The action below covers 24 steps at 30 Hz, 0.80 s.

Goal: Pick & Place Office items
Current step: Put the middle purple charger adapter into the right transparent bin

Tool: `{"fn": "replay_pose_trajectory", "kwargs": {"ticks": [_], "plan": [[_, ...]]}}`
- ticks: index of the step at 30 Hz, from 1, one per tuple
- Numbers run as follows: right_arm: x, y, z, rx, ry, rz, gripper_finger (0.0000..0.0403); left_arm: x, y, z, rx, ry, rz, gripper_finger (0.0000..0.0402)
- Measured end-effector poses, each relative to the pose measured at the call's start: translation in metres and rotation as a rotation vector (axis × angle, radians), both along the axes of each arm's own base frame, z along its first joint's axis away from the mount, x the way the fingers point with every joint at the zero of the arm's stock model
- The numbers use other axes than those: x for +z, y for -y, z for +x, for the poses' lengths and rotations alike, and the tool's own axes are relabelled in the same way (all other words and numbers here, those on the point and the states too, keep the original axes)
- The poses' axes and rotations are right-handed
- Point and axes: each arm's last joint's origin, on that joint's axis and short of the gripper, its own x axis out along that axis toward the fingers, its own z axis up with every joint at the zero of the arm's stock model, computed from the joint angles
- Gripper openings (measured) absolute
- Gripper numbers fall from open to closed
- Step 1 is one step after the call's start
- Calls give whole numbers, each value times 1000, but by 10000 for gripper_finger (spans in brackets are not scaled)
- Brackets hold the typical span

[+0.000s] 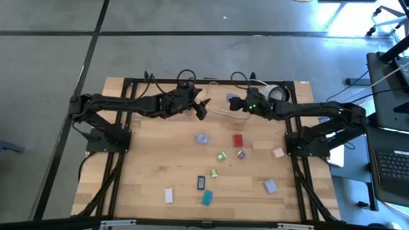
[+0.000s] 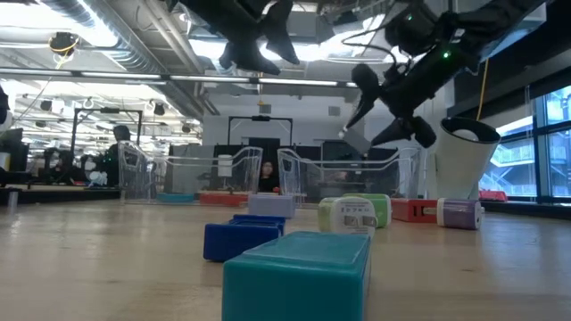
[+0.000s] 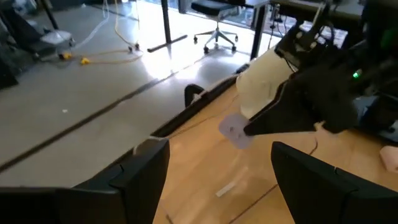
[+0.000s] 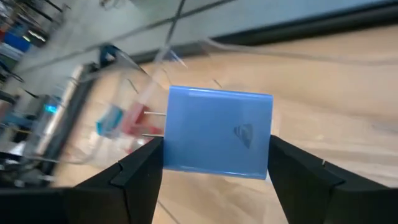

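Observation:
My right gripper [image 1: 235, 102] is above the far middle of the table, shut on a lilac block [image 4: 217, 134], which also shows as the lifted block [image 2: 355, 139] in the low view. My left gripper [image 1: 202, 110] hangs open in the air just left of it, its fingers [image 3: 140, 177] touching nothing. Other small pieces lie flat on the wood: a lilac one [image 1: 202, 137], a red one [image 1: 238, 140], a green one [image 1: 222, 156], a pink one [image 1: 277, 153], a dark blue one [image 1: 200, 183], a teal one [image 1: 207, 198] and a white one [image 1: 169, 195]. My right gripper pinches the lilac block between its two fingers [image 4: 140, 168], one on each of two opposite side edges [image 4: 169, 143]. The fingers slant down from the table's right side. The block [image 3: 235, 130] sits at their free ends, lifted clear of the table with its broad face showing.
A clear plastic tray [image 4: 124, 121] with a red and a teal piece inside stands at the far edge left of the held block. A round white bin stands at the far right. A black frame rail [image 3: 193, 99] runs along the far edge.

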Motion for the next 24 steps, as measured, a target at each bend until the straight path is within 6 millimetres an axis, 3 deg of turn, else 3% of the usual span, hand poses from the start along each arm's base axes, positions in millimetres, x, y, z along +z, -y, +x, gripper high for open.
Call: {"fn": "replay_pose_trajectory", "kwargs": {"ticks": [5,11,18,24], "plan": [[7,10,19,58,-108,-15,258,6,-6,-7,-20,43,-73,278],[12,31,47,152,-382,-47,258,3,-8,-14,-50,8,-162,278],[-6,52,75,230,-436,39,258,-2,-4,-16,-102,-34,-233,278],[-24,63,80,222,-476,82,258,-3,-4,-17,-105,-33,-259,278]]}}
